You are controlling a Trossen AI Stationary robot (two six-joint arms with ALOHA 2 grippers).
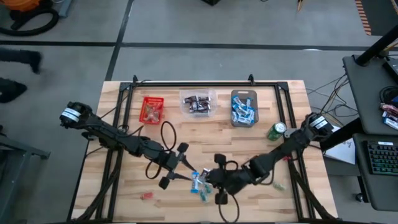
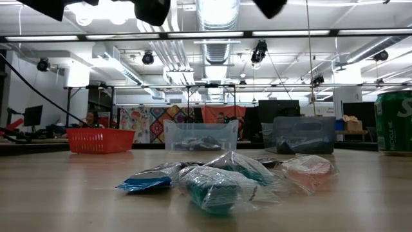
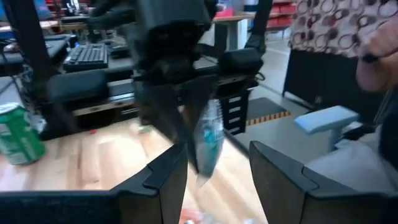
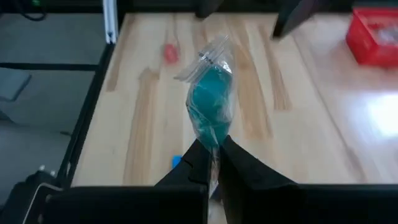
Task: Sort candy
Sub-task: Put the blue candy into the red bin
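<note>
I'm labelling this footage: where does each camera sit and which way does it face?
High: overhead, straight down; both arms, pale wooden table.
Low: table height, towards the bins; no gripper visible.
Left wrist: past open left gripper at the right gripper.
Right wrist: past shut right gripper.
Shared: both wrist views show the teal clear-wrapped candy it holds.

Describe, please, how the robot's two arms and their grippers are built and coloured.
Both arms are dark, slender and jointed, each with a white-labelled cylinder at its base and a looping black cable. The left gripper and right gripper each carry two flat, tapered black fingers.
</note>
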